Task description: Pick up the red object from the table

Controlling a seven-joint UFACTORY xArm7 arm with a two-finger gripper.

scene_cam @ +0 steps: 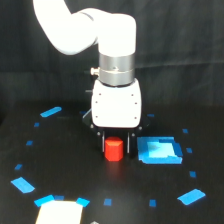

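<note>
Dark end effector fingers flank stubby red object on matte black table, grip unclear.

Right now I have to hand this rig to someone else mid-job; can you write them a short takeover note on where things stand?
Gripper: lowered over the small red-orange stubby block, its dark fingers standing on either side of it. I cannot tell whether they already press on it.
Block: looks to be on the flat black matte table, just to the exterior view's left of the larger blue square patch.
Done: approach and descent; the block sits between the fingers.
Left: confirm or finish the closure, then lift the block clear of the table.
</note>
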